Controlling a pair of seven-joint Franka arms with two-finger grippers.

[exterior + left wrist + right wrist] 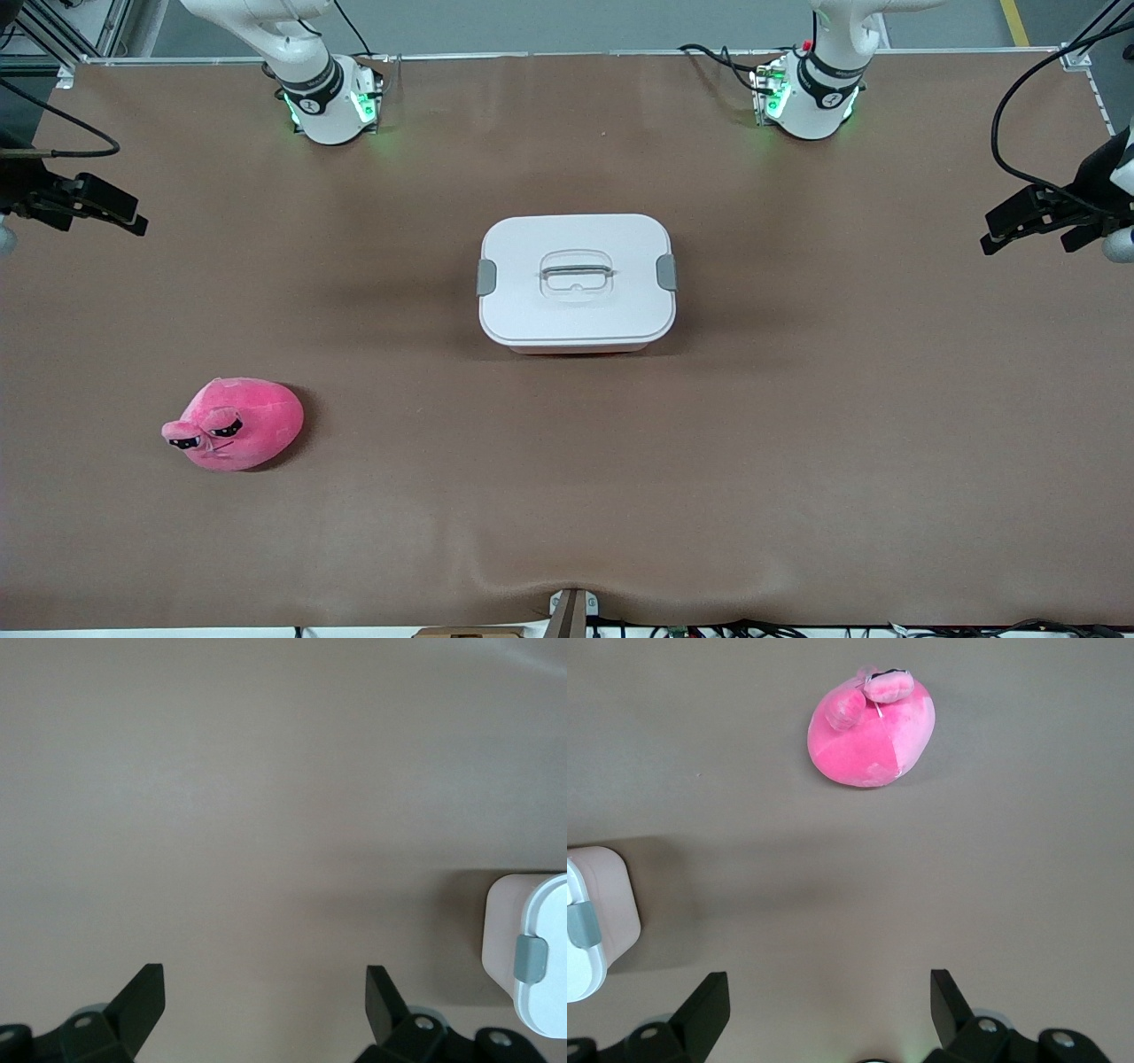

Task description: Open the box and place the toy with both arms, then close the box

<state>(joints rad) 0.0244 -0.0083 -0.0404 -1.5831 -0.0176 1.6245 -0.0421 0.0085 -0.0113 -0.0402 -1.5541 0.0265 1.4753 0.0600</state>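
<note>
The box (576, 301) stands in the middle of the table with its white lid on, a grey clip (486, 277) at each end and the handle lying flat on top. The pink toy (235, 434) lies nearer to the front camera, toward the right arm's end. My left gripper (997, 232) hangs open over the table's edge at the left arm's end, with a corner of the box (505, 930) in its wrist view. My right gripper (133, 217) hangs open over the table's other end. Its wrist view shows the toy (873, 731) and a box corner (607, 904). Both grippers (264, 979) (830, 983) hold nothing.
A brown mat (797, 443) covers the whole table, with a slight ripple at its front edge. A small bracket (571, 611) sticks up at that edge. The two arm bases (332, 106) (811, 102) stand along the back, and cables (1019, 115) hang at the left arm's end.
</note>
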